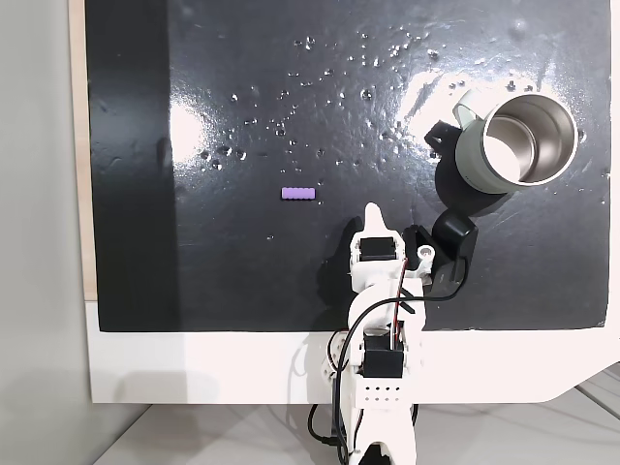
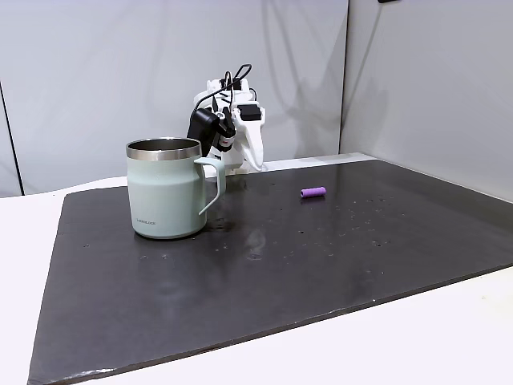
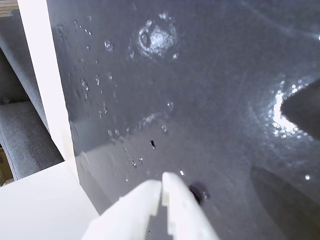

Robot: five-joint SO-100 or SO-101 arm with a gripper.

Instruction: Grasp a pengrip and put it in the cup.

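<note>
Glossy black mat with bright glare patches, white table beneath, pale grey wall panels behind, grey carpeted floor at wrist view's left edge.

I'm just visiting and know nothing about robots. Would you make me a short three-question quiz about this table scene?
1. True or false: the pengrip already lies inside the cup.
2. In the wrist view, is the gripper open or shut?
3. The cup stands: A) upright, B) tipped over, C) upside down.

Key: 1. False, it lies on the dark mat, apart from the cup. 2. Shut, holding nothing. 3. A.
</note>
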